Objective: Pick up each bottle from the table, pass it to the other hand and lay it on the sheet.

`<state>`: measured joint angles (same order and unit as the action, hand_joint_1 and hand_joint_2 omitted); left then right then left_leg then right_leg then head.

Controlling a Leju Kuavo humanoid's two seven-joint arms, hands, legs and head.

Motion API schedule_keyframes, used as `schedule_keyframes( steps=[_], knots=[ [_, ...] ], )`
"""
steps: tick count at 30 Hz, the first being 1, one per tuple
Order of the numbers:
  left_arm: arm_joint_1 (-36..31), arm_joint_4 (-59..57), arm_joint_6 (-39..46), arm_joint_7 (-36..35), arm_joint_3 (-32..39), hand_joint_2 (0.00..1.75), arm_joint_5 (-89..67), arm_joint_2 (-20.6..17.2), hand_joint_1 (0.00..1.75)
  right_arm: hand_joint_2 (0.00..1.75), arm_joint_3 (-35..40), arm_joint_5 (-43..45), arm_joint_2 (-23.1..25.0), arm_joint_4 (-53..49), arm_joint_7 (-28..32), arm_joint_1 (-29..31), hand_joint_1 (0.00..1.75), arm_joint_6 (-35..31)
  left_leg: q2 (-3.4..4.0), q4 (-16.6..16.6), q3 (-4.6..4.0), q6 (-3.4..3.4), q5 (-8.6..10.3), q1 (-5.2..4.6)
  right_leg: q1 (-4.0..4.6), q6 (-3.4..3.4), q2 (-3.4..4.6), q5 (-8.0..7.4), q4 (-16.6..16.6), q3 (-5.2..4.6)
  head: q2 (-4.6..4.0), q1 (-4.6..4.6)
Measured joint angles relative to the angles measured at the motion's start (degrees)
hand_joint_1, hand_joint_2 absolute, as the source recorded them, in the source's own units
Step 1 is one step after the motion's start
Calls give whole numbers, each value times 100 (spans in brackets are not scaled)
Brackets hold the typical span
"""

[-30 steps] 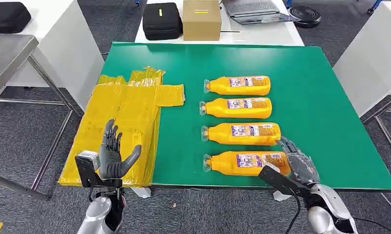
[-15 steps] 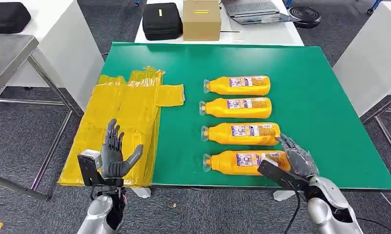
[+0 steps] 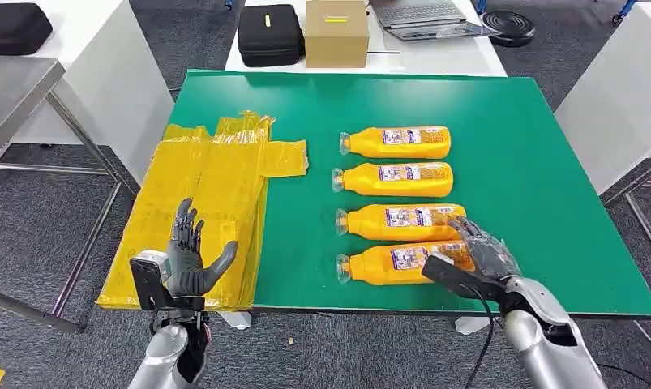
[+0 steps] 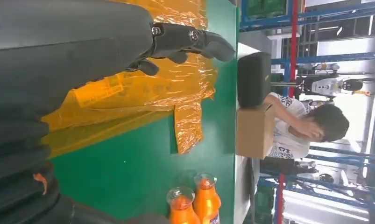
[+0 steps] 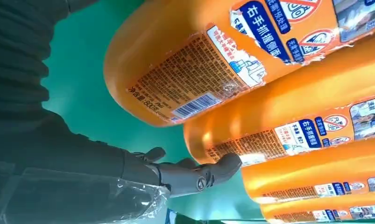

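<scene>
From the head view I see four orange bottles lying in a row on the green table (image 3: 549, 178), caps toward 9 o'clock. My right hand (image 3: 477, 253) is at the base end of the near bottle (image 3: 395, 263), the one at about 5 o'clock on the table. The fingers lie over the bottle's end and touch it. I cannot tell if they grip it yet. That bottle sits a little tilted next to the second bottle (image 3: 401, 222). The third bottle (image 3: 393, 178) and the far bottle (image 3: 396, 142) lie straight, well apart from my hand. The yellow sheet (image 3: 208, 203) lies at 9 o'clock, hanging a bit over the table edge. My left hand (image 3: 190, 253) is held up over the near end of the sheet, fingers spread, holding nothing. Past the table at 12 o'clock are a black case (image 3: 270, 34), a box (image 3: 336, 32) and a laptop (image 3: 423, 16).

In the left wrist view my left hand (image 4: 59, 60) is open over the crinkly sheet (image 4: 162, 88), fingers (image 4: 194, 39) stretched out. Two bottle caps (image 4: 192, 200) peek in. A person (image 4: 302, 130) sits behind the box (image 4: 253, 130).

In the right wrist view the near bottle (image 5: 232, 51) is very close, label up. My right hand (image 5: 82, 158) is under its end, and one finger (image 5: 204, 172) touches the second bottle (image 5: 307, 121).
</scene>
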<state>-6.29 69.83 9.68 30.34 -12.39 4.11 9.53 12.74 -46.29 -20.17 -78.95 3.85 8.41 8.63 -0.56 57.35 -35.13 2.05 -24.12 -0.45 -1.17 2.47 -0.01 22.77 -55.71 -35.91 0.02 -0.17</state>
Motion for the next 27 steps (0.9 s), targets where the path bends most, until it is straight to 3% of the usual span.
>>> schedule_keyframes(
  steps=[27],
  knots=[
    [-140,-205,-50,48,-94,175,125,-79,0,175,385,310,-216,41,63,42,0,46,-1,0,0,0,0,0,0,0,-1,0,0,0,0,-2]
  ],
)
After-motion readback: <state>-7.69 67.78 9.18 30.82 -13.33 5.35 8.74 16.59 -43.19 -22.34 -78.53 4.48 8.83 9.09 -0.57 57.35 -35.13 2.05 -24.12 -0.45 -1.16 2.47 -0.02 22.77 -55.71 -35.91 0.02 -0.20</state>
